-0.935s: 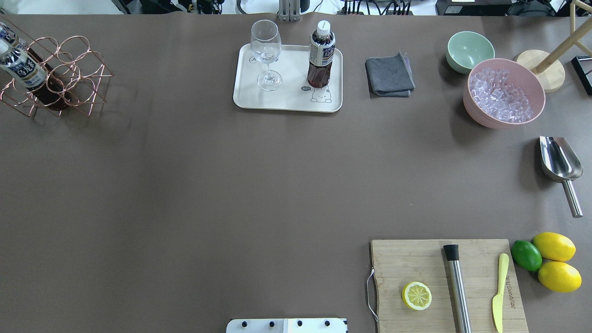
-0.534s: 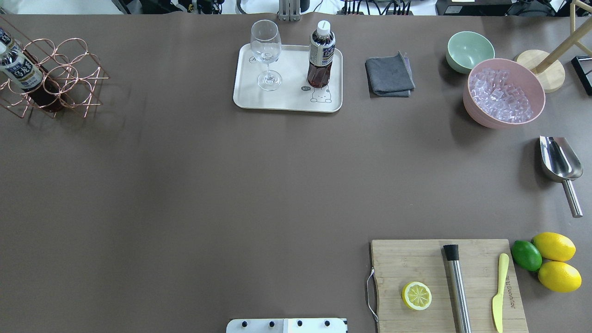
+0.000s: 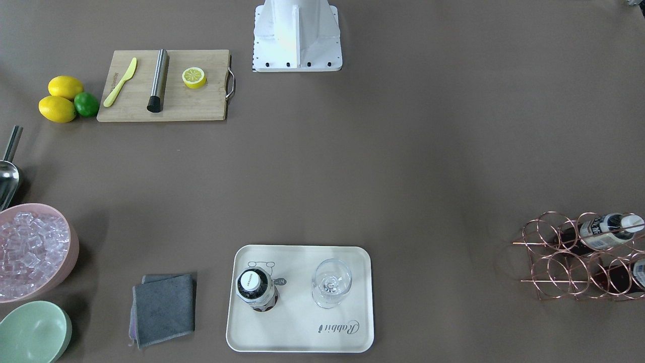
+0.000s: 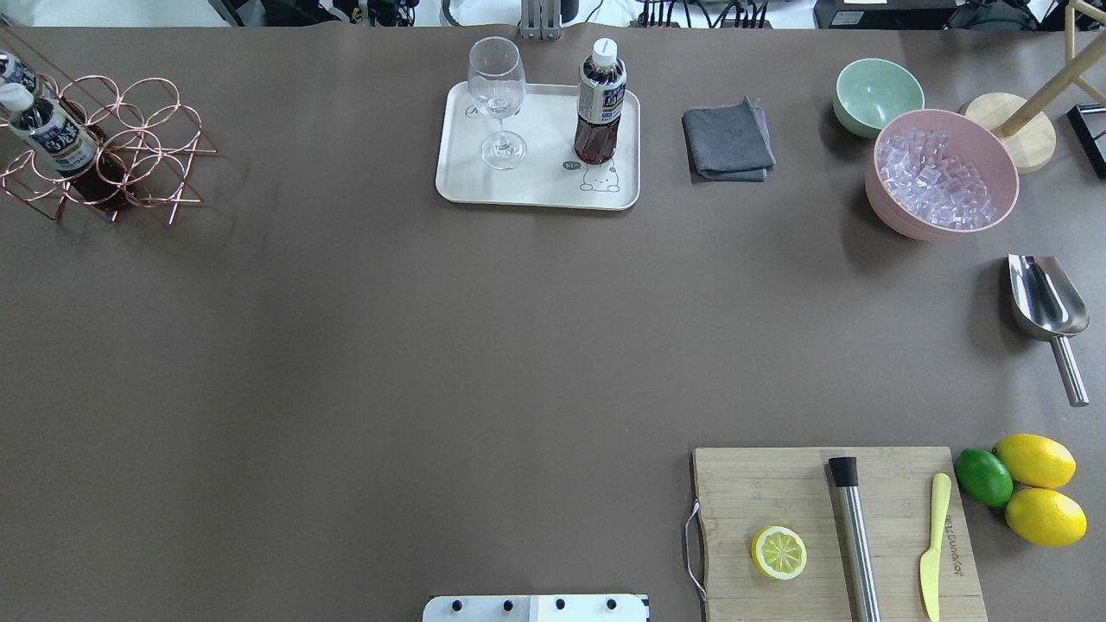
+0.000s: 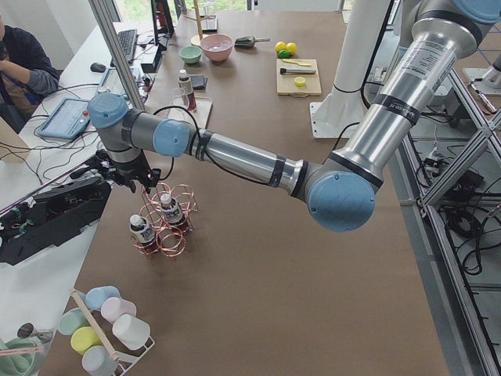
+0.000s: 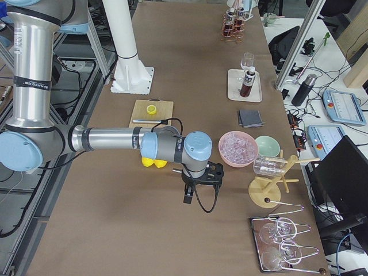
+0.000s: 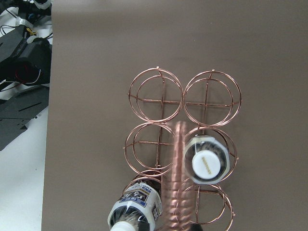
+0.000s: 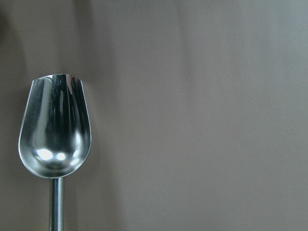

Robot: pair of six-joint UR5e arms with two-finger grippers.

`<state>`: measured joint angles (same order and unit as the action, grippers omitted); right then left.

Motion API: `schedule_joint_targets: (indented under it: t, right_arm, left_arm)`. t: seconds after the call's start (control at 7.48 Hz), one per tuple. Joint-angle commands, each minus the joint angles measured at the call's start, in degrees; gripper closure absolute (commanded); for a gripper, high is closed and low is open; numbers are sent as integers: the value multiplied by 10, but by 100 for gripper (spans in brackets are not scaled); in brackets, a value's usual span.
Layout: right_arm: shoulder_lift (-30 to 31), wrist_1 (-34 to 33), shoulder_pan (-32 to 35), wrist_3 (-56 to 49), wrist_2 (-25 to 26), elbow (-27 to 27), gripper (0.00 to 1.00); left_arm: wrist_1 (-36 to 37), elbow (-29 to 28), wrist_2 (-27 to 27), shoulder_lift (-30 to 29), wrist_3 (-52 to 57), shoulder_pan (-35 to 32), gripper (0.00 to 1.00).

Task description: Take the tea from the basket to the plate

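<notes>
The copper wire basket (image 4: 130, 151) stands at the table's far left, also seen as the basket (image 3: 574, 257) and the basket (image 7: 183, 125). Two tea bottles lean in its cells: one tea bottle (image 4: 54, 138) with a navy-and-white label, its white cap (image 7: 208, 162) facing the left wrist camera, and another tea bottle (image 7: 137, 211) beside it. The coiled handle is blurred. The cream plate (image 4: 536, 186) holds a wine glass (image 4: 498, 95) and a brown-drink bottle (image 4: 600, 104). My left gripper (image 5: 129, 176) hovers over the basket; it is partly open and empty. My right gripper (image 6: 200, 183) hangs over the scoop; it is wide open and empty.
A metal scoop (image 4: 1045, 298) lies at the right, with a pink bowl of ice (image 4: 942, 173), a green bowl (image 4: 877, 93) and a grey cloth (image 4: 727, 140) behind it. A cutting board (image 4: 829, 527) with a half lemon, knife and muddler sits front right, citrus fruits (image 4: 1032, 488) beside it.
The basket has rocked and shifted slightly to the right at the table's far left, and its bottles have moved with it. Nothing else on the table has moved.
</notes>
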<state>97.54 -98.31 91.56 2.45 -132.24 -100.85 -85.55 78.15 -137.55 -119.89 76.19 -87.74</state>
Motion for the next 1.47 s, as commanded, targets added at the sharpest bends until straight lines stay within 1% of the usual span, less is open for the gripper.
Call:
schedule_joint_targets:
  t: [0.0,0.13,0.27,0.4,0.53,0.67,0.8,0.94,1.2,1.34]
  right_arm:
    - [-2,0,2,3,0,6,0]
    - [-1,0,2,2,-2,5,0]
    - [0,0,3,3,-5,3,0]
    - [-1,0,3,3,-5,4,0]
    - [-2,0,3,3,-6,3,0]
    - [-2,0,3,2,-6,3,0]
    - [-2,0,3,3,-6,0,0]
    - [-2,0,2,3,-6,0,0]
    - [-3,0,2,2,-5,3,0]
    - [-2,1,2,2,-5,1,0]
  left_arm:
    - [4,4,-2,0,-1,-2,2]
    - [10,18,-3,-1,-4,-8,2]
    - [40,49,-3,0,-20,-23,2]
    - [98,98,-3,4,-53,-30,2]
    - [148,171,0,39,-150,-39,2]
    - [150,246,0,106,-280,-39,2]
    - [148,280,-1,152,-378,-38,2]
    - [148,271,-6,188,-423,-33,2]
    - [149,258,-51,260,-624,-33,2]
    - [141,245,-47,291,-649,-33,2]
